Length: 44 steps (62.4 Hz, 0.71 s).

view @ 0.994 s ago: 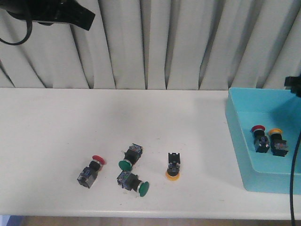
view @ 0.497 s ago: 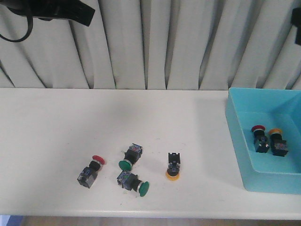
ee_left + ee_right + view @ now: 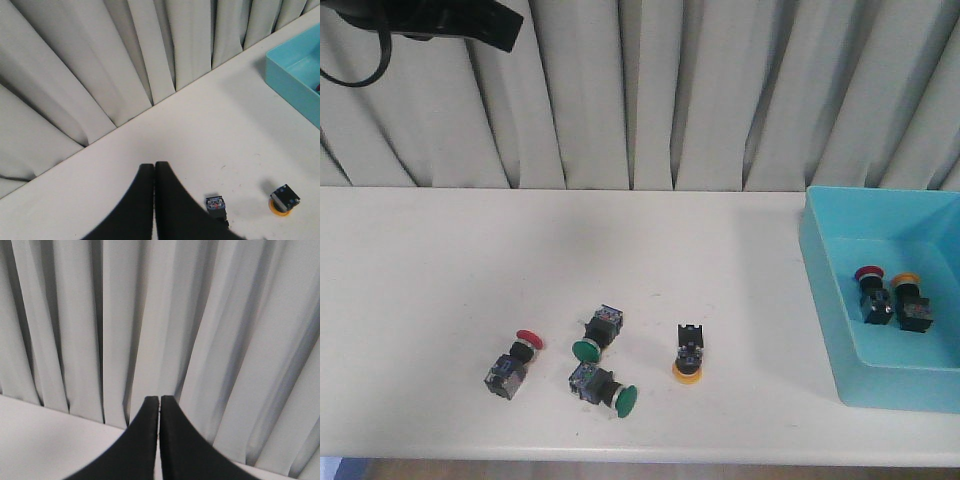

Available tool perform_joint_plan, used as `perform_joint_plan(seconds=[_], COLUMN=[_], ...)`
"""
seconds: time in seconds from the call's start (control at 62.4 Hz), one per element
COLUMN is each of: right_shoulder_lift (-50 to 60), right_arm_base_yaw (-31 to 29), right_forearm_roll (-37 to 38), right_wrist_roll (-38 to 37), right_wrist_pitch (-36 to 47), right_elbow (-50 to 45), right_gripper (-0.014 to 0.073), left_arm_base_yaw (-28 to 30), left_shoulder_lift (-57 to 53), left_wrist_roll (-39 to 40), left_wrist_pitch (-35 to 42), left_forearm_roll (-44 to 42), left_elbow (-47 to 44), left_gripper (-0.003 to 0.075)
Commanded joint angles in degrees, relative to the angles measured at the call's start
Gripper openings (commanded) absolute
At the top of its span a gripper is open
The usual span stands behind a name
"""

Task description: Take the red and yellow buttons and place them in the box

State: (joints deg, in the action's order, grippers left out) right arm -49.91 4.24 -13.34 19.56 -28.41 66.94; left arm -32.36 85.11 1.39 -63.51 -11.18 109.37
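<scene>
On the white bench (image 3: 440, 300) lie a red-capped push-button switch (image 3: 514, 362) and a yellow-capped push-button switch (image 3: 688, 352), with two green-capped switches (image 3: 601, 358) between them. The large turquoise plastic box (image 3: 825, 300) at the right holds one red-capped switch (image 3: 871, 293) and one yellow-capped switch (image 3: 910, 303). The left hand (image 3: 154, 170) and right hand (image 3: 159, 402) are both closed and empty.

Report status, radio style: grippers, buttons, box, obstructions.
Left gripper shut, empty; right gripper shut, empty. Red button and yellow button on table; two in box. Nothing blocking them.
</scene>
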Motion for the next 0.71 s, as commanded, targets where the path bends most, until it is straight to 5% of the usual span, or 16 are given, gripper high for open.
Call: perform_joint_plan(seconds=[0.0, 0.689], right_shoulder_lift=[0.34, 0.34], right_arm_base_yaw=[-0.03, -0.03], right_forearm_roll=[-0.70, -0.70], right_wrist_roll=[0.06, 0.06], right_wrist_pitch=[4.91, 4.47], right_elbow=[1.74, 1.74], right_gripper=[-0.0007, -0.0007], left_arm_base_yaw=[-0.16, -0.10], left_shoulder_lift=[-2.05, -1.59], left_wrist_roll=[0.54, 0.54], left_wrist_pitch=[3.02, -2.60], left_forearm_roll=[-0.53, -1.92], left_elbow=[1.21, 0.40], left_gripper=[-0.0006, -0.0006])
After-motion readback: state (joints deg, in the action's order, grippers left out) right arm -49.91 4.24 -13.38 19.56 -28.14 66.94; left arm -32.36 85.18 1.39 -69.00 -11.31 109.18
